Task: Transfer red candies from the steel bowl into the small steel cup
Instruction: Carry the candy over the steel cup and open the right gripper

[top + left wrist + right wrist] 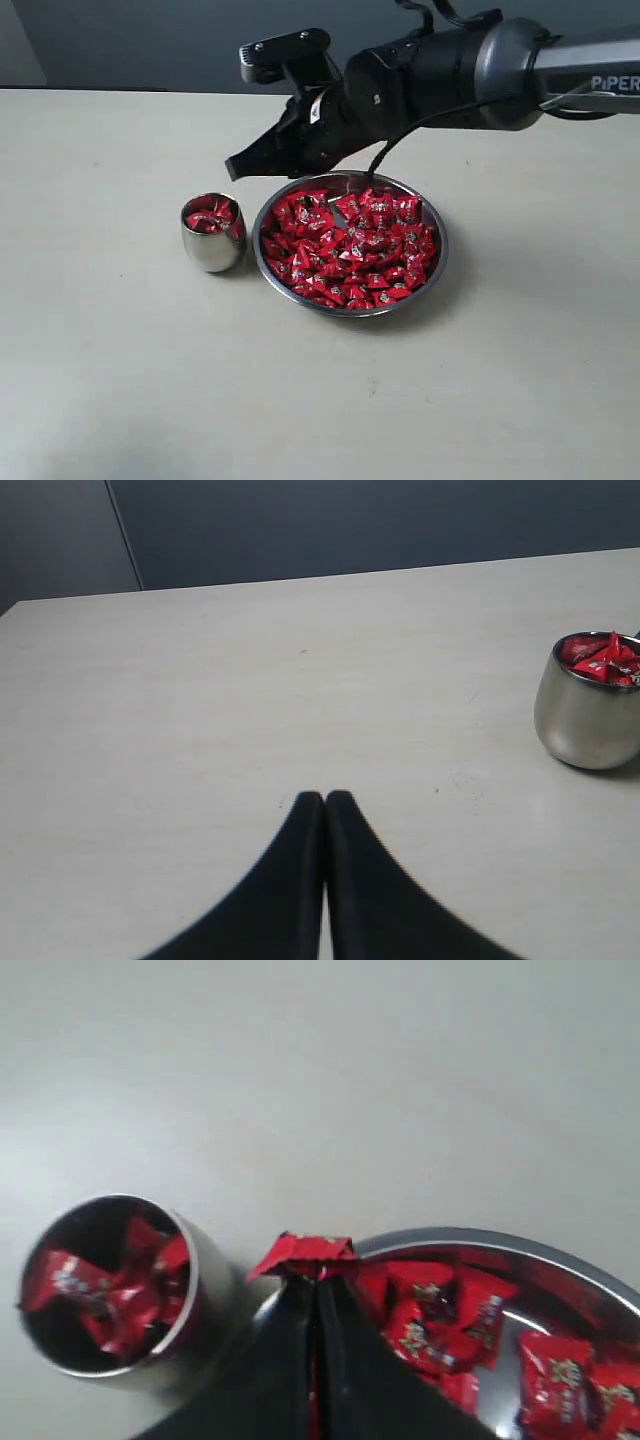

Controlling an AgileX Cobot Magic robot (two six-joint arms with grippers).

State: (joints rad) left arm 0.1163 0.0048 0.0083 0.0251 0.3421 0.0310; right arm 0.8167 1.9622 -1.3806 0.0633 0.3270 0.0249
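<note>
The steel bowl sits mid-table, heaped with red candies. To its left stands the small steel cup with a few red candies inside. My right gripper hovers above the table just behind the cup, left of the bowl's far rim. In the right wrist view the right gripper is shut on a red candy whose wrapper sticks out past the tips, between the cup and the bowl. My left gripper is shut and empty, with the cup off to one side.
The pale table stretches wide around the bowl and cup. A dark wall runs behind the table's far edge. The right arm's thick dark body reaches in from the upper right, above the bowl.
</note>
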